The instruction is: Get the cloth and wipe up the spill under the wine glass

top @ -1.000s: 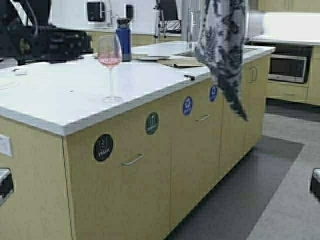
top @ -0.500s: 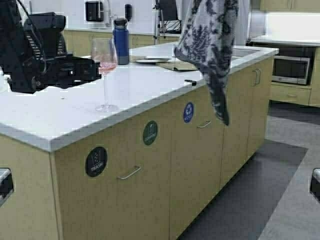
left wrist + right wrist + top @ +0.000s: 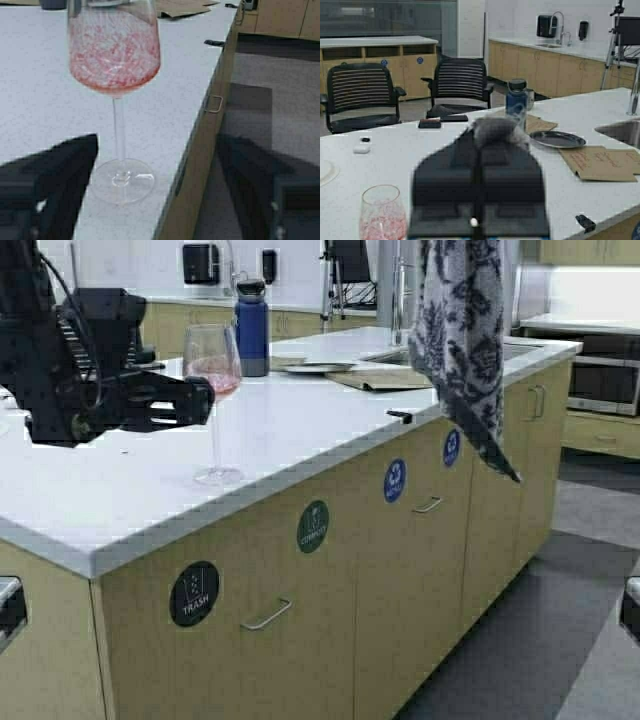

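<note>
The wine glass (image 3: 213, 370) stands on the white counter (image 3: 300, 430) near its front edge, with pinkish-red contents in its bowl. My left gripper (image 3: 198, 400) is open and right beside the glass at the height of the upper stem. In the left wrist view the glass (image 3: 115, 55) stands between the spread fingers (image 3: 55, 185), closer to one, untouched. The cloth (image 3: 460, 340), white with a dark floral print, hangs from above the high view's top edge over the counter's far end. My right gripper (image 3: 480, 145) is shut on a tuft of the cloth (image 3: 495, 129). No spill shows clearly.
A dark blue bottle (image 3: 251, 328), a grey plate (image 3: 315, 367), flat cardboard (image 3: 385, 380) and a sink sit farther back on the counter. A small black item (image 3: 400, 416) lies at the counter's edge. Open floor (image 3: 560, 620) is on the right. Chairs (image 3: 462, 85) stand beyond the counter.
The robot has moved, shifting the whole scene. My left gripper has come forward from the back left up to the glass. The hanging cloth has swung.
</note>
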Controlling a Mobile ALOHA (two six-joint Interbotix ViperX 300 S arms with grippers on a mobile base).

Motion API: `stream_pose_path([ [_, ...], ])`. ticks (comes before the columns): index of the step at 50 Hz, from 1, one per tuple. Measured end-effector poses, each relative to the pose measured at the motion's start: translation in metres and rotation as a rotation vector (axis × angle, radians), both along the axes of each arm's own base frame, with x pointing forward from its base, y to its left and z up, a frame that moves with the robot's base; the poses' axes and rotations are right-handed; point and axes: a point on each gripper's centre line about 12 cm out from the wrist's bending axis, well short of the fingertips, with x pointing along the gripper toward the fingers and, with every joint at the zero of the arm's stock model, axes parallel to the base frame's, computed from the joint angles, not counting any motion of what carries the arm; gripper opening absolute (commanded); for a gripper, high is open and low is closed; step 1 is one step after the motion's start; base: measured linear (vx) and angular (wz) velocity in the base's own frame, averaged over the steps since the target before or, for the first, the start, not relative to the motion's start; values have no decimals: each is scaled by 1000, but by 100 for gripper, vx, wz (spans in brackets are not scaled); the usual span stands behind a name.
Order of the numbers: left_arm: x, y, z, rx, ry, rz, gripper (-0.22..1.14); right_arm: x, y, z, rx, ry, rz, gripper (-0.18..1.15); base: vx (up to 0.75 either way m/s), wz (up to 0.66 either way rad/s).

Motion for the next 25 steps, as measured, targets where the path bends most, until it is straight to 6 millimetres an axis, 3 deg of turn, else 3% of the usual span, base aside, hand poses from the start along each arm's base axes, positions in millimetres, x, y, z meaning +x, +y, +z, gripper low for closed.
stream_pose_path([
  [10,-3,-17,-25,-2,12,-47,101,0,0,0,3,-2,1,7,15,6],
  [25,17,-25,-53,-17,12,-47,101,-1,1,0,0,-3,5,7,12,7],
])
